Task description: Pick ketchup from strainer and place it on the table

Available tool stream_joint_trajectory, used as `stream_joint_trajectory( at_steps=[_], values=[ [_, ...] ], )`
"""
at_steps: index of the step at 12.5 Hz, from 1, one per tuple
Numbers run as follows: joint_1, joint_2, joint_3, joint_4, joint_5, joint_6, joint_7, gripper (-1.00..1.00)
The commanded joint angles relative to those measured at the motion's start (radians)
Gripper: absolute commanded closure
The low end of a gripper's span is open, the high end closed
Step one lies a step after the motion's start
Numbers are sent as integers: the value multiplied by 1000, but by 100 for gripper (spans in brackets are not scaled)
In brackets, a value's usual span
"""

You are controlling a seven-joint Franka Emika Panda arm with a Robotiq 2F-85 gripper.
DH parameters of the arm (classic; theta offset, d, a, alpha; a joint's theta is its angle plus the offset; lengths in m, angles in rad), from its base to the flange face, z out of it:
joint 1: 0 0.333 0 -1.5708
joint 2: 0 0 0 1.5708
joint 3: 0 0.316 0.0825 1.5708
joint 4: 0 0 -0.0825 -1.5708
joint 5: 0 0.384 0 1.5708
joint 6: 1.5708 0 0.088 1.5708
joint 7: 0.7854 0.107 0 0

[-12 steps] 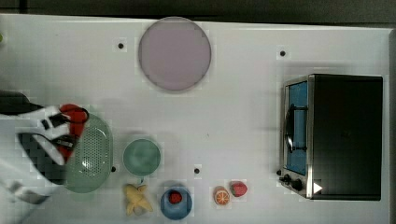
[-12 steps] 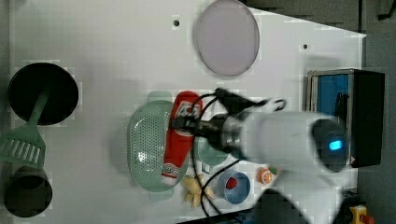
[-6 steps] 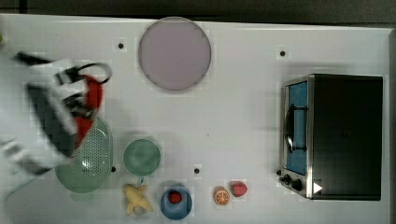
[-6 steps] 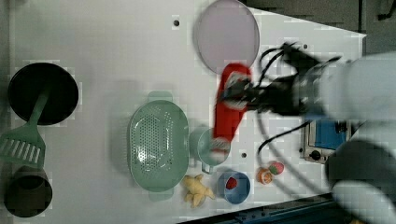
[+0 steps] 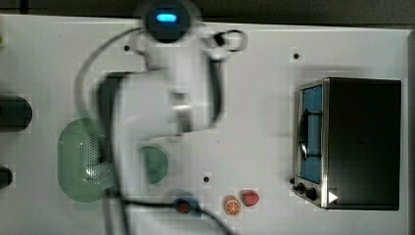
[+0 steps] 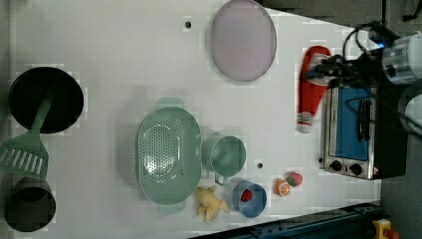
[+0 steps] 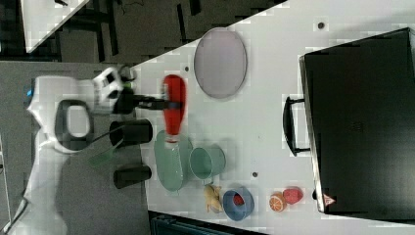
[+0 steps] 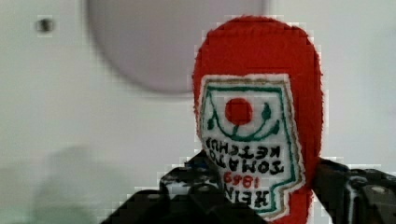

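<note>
My gripper (image 6: 324,72) is shut on the ketchup (image 6: 310,87), a red bottle with a white label, and holds it in the air above the table (image 6: 124,50). In the left view the bottle hangs between the lilac plate and the toaster oven, cap pointing to the left view's bottom. The right view shows the ketchup (image 7: 174,110) crosswise in the gripper (image 7: 166,104), above the strainer's (image 7: 169,161) end. The pale green strainer (image 6: 169,154) holds nothing. In the wrist view the ketchup (image 8: 259,126) sits between both fingers (image 8: 187,186). My arm covers part of the strainer (image 5: 78,161) in the top view.
A lilac plate (image 6: 243,40) lies at the back and a toaster oven (image 6: 356,129) stands at the left view's right. A green cup (image 6: 226,155), a banana (image 6: 209,204), a blue bowl (image 6: 249,198), an orange (image 6: 282,187) and a strawberry (image 6: 294,179) lie near the front. A black pan (image 6: 45,99) holds a green spatula (image 6: 27,149).
The ketchup has been lifted out of the strainer and carried toward the left view's right, to in front of the plate. The arm swung with it.
</note>
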Motion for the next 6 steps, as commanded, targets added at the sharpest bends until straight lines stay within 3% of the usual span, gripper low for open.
stream_joint_trajectory(
  at_steps=[1, 6],
  values=[
    [-12, -16, -86, -33, -3, 81, -174, -16],
    [-13, -16, -157, -235, -3, 324, -174, -16]
  ],
)
